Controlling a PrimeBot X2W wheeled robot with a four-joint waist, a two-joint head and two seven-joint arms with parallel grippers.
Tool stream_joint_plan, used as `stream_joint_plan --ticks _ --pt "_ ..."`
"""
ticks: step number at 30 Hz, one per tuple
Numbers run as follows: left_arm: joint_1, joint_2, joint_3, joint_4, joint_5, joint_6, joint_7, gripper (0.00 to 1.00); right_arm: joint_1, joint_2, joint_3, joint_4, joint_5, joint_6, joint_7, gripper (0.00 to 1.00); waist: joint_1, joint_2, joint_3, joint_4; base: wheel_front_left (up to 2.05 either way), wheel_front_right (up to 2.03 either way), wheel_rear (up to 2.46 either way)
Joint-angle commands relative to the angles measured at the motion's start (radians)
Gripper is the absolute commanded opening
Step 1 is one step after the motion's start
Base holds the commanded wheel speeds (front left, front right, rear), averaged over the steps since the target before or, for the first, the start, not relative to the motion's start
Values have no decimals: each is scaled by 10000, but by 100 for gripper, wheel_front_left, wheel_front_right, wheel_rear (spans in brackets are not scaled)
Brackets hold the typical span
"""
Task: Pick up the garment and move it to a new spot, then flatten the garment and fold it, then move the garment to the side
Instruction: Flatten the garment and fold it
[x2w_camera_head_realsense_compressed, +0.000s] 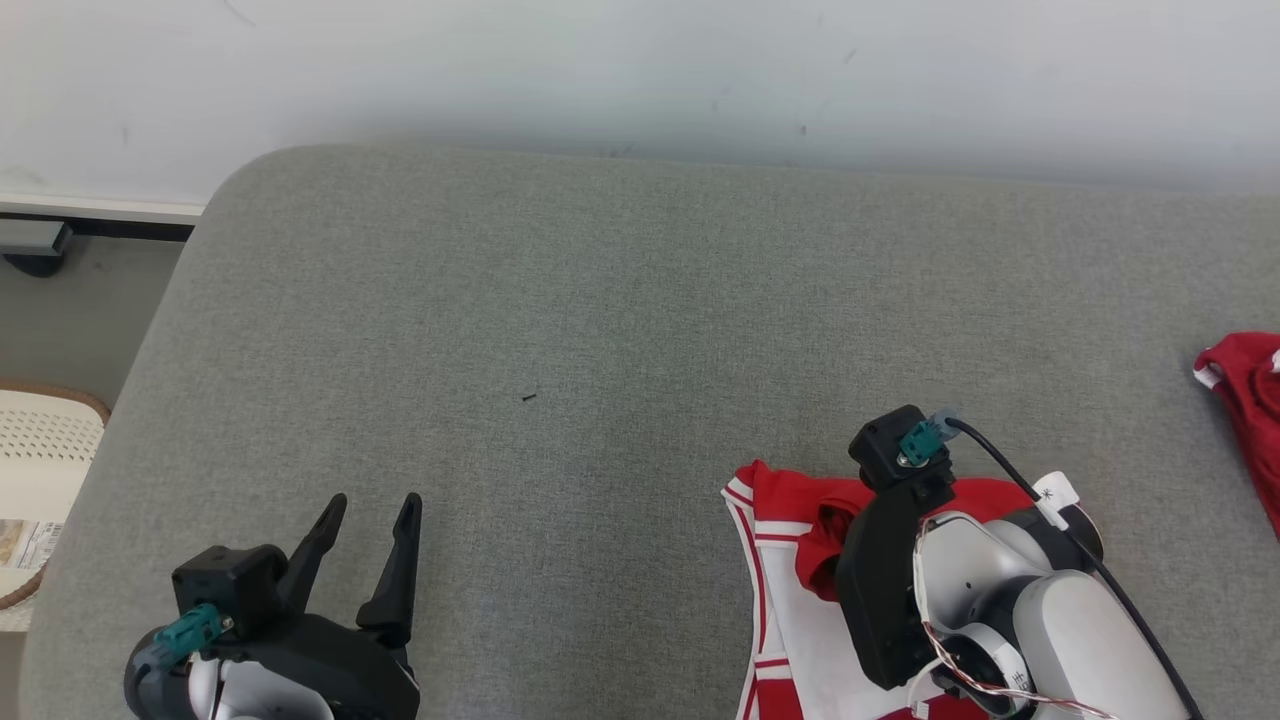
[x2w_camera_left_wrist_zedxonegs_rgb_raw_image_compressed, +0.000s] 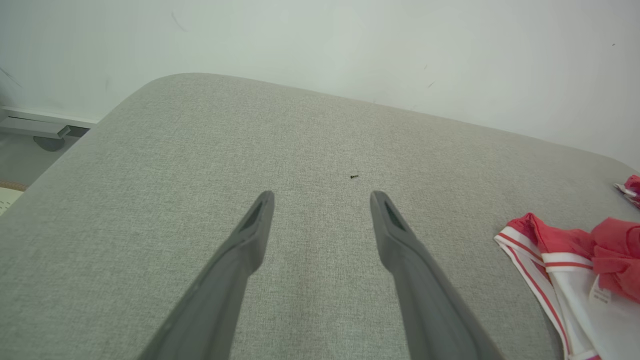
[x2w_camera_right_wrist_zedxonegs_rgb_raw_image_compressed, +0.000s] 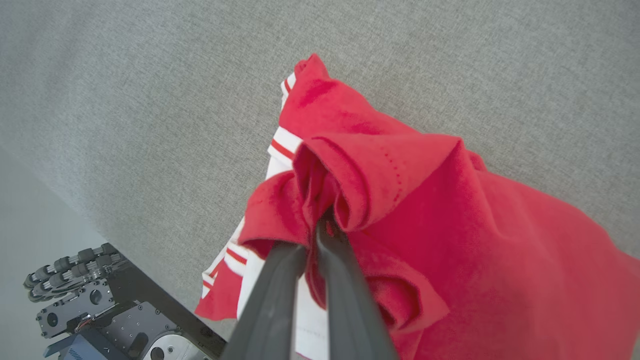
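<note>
Right gripper (x2w_camera_right_wrist_zedxonegs_rgb_raw_image_compressed: 320, 226) is clenched on the garment (x2w_camera_right_wrist_zedxonegs_rgb_raw_image_compressed: 450, 225). In the right wrist view the two dark fingers are pinched together with a bunched red fold swallowing their tips, so the tips themselves are hidden in cloth. The garment, red with white panels and red stripes, sits at the near right of the grey cushion (x2w_camera_head_realsense_compressed: 600, 300). From the head camera the right wrist covers the grip and much of the fabric, and the bottom edge cuts the garment off.

Over to the left gripper (x2w_camera_head_realsense_compressed: 374, 500): fingers spread wide, nothing between them, hovering over bare cushion well apart from the garment.

Writing, now. There's a small white label (x2w_camera_left_wrist_zedxonegs_rgb_raw_image_compressed: 597, 295) on the garment's white panel in the left wrist view, but the print is too small to read. A white tag (x2w_camera_head_realsense_compressed: 1057, 492) on the right arm's cable carries a dark mark (no better luck there).

At the far right edge, another piece of red cloth (x2w_camera_head_realsense_compressed: 1245, 385) is cut off by the frame, so it can't be told what it is. Far left, beyond the cushion, there's what looks like a woven basket (x2w_camera_head_realsense_compressed: 50, 430), only partly in frame. A tiny dark speck (x2w_camera_head_realsense_compressed: 529, 397) lies mid-cushion, too small to identify. The robot's base (x2w_camera_right_wrist_zedxonegs_rgb_raw_image_compressed: 100, 310) peeks in at the lower left of the right wrist view.
</note>
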Motion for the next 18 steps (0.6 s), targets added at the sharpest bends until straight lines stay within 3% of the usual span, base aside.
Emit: stream_joint_plan --ticks 1,3,4,5,14,18 --pt "-113 16 2 47 -65 2 -55 100 -147 0 22 93 108 -5 -97 0 0 0 -3 31 0 0 0" --pt "-130 15 -3 71 -49 -17 -79 100 -245 4 177 293 268 -5 -215 0 0 0 2 72 0 0 0" --pt "-139 17 0 87 -56 -25 -95 100 -275 8 280 366 335 -5 -219 42 0 0 3 88 0 0 0" --pt "-145 22 3 110 -76 -32 -102 100 -337 -12 325 482 405 -5 -296 100 0 0 0 110 0 0 0" --pt "-73 71 27 220 -135 -54 -194 100 -613 -13 421 115 992 -5 -937 100 0 0 -49 42 0 0 0" --pt "-82 96 11 246 -121 -41 -230 100 -724 -13 218 -305 690 -5 -1523 100 0 0 -102 -62 0 0 0"
